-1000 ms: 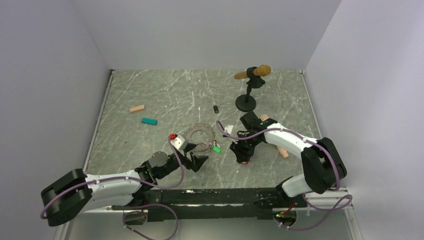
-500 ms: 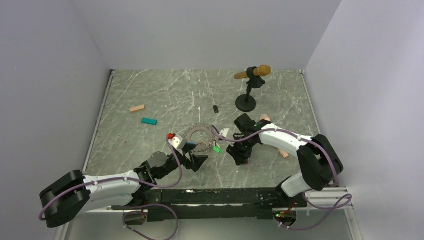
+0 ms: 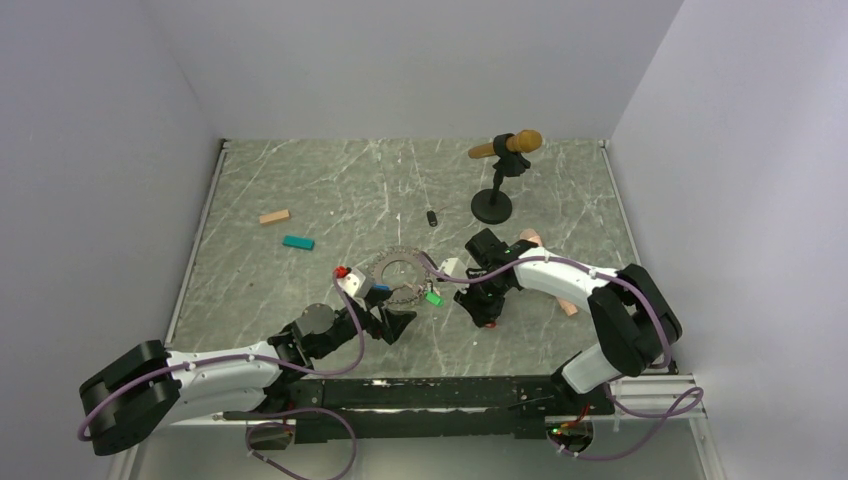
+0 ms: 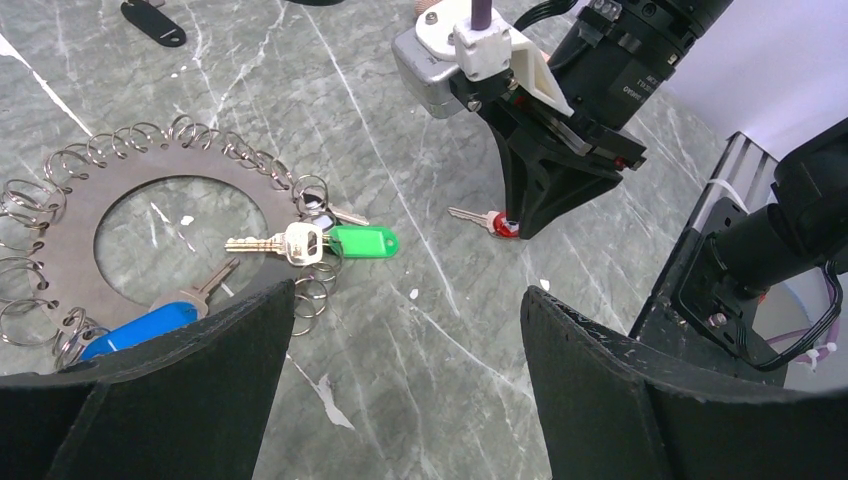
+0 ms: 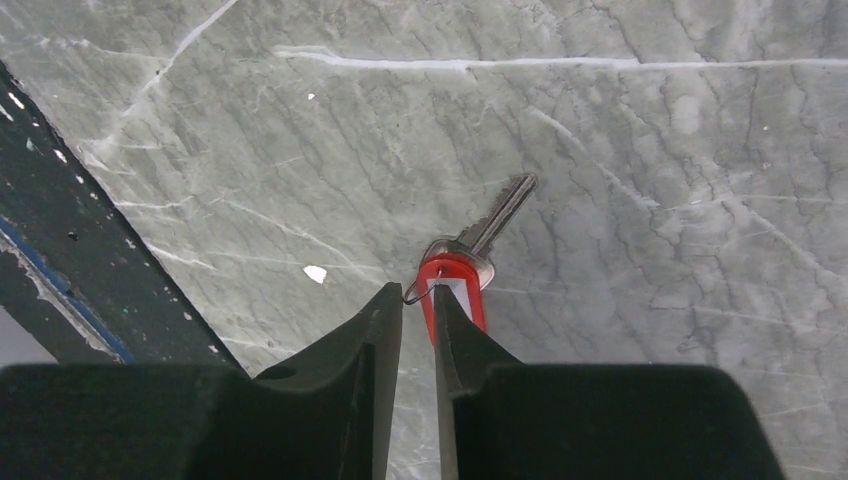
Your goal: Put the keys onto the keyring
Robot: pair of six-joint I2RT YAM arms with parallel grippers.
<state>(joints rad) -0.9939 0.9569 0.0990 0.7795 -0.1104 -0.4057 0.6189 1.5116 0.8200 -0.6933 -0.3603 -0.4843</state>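
The keyring [image 3: 400,271] is a flat grey ring [image 4: 250,190] edged with small wire loops, lying mid-table. A green-tagged key [image 4: 362,241] and a blue-tagged key [image 4: 140,328] lie at its near edge. A red-tagged key [image 5: 452,290] lies alone on the marble to the right. My right gripper [image 5: 416,290] points down at it with only a narrow gap between its jaws. The key's small wire loop spans that gap and the tag lies partly under one finger. My left gripper [image 4: 408,290] stands wide open over bare marble beside the keyring, holding nothing.
A microphone [image 3: 505,148] on a black stand [image 3: 491,208] is at the back right. A teal block [image 3: 297,242] and a tan block [image 3: 274,216] lie at the left. A small black fob [image 3: 431,217] and a pinkish block [image 3: 567,305] lie nearby.
My right gripper has moved slightly lower and its jaws have narrowed over the red-tagged key. The left arm has barely moved.
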